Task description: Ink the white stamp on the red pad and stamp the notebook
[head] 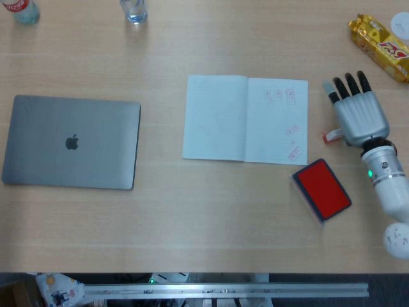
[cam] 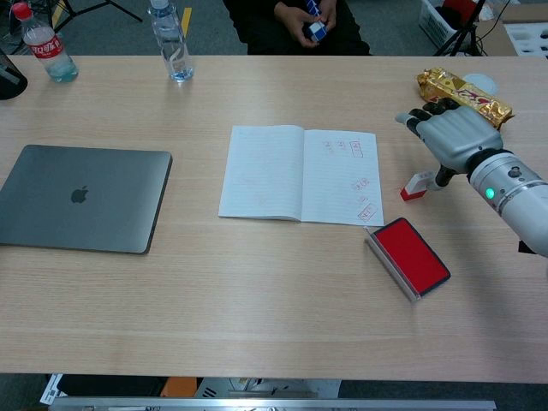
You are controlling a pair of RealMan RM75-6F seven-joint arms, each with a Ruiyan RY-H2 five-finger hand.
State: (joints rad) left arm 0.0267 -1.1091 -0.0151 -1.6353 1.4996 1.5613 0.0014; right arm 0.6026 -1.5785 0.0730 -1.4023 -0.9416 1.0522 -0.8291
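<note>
The open notebook [head: 246, 119] [cam: 300, 174] lies mid-table, with several red stamp marks on its right page. The red ink pad [head: 323, 189] [cam: 413, 254] sits open just below the notebook's right corner. The white stamp [head: 332, 135] [cam: 417, 185] stands upright on the table right of the notebook, peeking out from under the left edge of my right hand [head: 358, 110] [cam: 449, 133]. That hand is palm down with its fingers stretched out and pointing away from me. Its thumb reaches down close to the stamp, and whether it touches is unclear. My left hand is out of sight.
A closed grey laptop [head: 71, 142] [cam: 81, 199] lies at the left. Two bottles [cam: 43, 47] [cam: 171, 47] stand at the far edge. A gold snack packet [head: 380, 45] [cam: 462, 90] lies beyond my right hand. A seated person [cam: 300, 21] is at the far side.
</note>
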